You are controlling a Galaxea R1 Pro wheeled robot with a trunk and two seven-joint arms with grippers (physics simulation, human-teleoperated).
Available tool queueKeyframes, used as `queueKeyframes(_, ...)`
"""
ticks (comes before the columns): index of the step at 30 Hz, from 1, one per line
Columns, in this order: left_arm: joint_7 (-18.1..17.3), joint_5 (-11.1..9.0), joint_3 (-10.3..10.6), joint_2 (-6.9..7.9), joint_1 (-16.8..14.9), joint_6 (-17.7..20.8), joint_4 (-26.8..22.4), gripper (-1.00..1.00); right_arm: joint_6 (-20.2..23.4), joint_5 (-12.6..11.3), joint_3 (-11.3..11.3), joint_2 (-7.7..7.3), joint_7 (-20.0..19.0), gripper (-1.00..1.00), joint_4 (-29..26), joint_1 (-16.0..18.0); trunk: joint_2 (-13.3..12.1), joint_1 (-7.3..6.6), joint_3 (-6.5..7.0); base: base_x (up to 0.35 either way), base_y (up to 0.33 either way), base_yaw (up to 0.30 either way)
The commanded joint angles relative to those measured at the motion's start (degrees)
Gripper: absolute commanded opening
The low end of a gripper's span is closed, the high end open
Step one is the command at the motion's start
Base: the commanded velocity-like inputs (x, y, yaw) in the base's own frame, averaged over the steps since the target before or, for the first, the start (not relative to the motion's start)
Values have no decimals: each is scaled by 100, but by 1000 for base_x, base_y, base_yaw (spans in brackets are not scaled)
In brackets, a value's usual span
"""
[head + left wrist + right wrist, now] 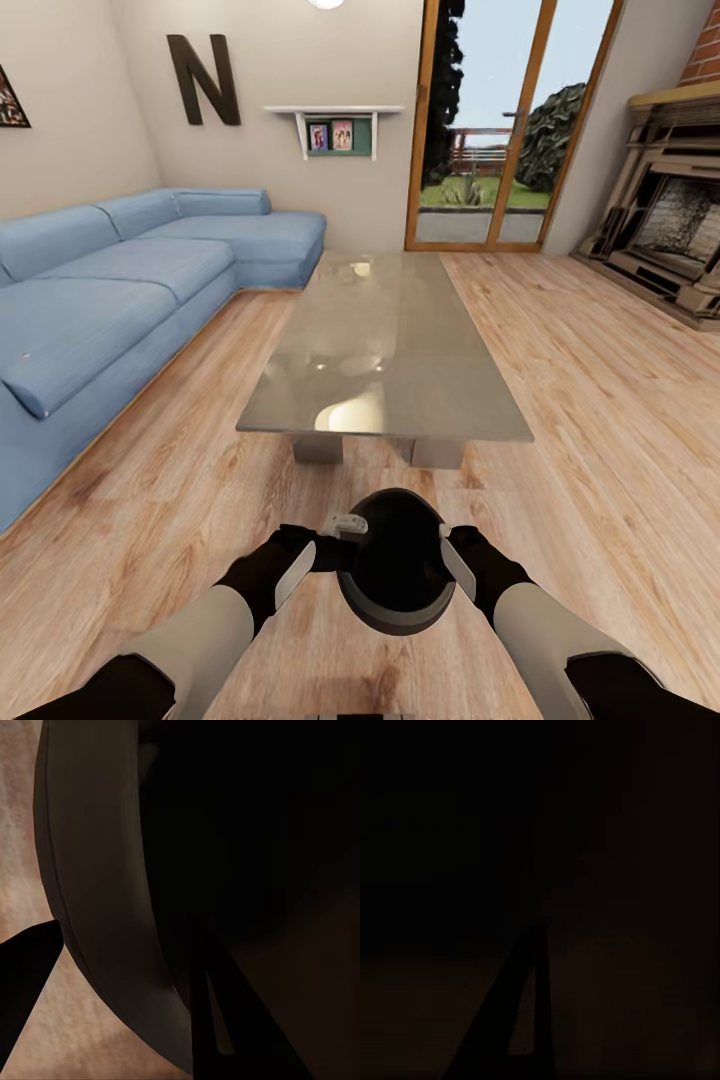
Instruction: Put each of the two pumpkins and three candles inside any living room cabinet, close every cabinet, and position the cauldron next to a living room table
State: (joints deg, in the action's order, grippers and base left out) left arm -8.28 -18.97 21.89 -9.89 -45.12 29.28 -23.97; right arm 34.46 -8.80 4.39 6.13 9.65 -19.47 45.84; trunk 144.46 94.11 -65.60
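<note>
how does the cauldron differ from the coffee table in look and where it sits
The cauldron is round, black and small; the table is long, rectangular and far larger, with a greyish reflective glass top. The cauldron is held between the left hand and right hand, its mouth open upward; the table stands on the wood floor on short grey legs. The cauldron is just short of the table's near end, not touching it.

Head camera sits high, faces forward and down over both arms across the light wood-plank floor (600, 400) toward the long grey glass-topped coffee table (385, 340) and blue corner sofa (120, 280). Left wrist camera sits pressed close to the round black wide-mouthed cauldron (397, 575) (112, 907), shared with the head view. Right wrist camera is equally close, nearly all dark.
</note>
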Motion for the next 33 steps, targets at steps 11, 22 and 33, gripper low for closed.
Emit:
queueKeyframes(11,10,-9,142,48,-4,24,-20,-100,-18,-385,247,-6,28,-100,5,4,3,-2,-105,0,0,0)
queueKeyframes(22,3,-11,142,48,-4,19,-20,-100,-18,-385,249,-4,28,-100,5,4,3,-2,-200,0,0,0)
queueKeyframes(33,2,-11,143,48,-5,16,-22,-100,-18,-385,247,-6,28,-100,5,4,3,-2,-255,0,0,0)
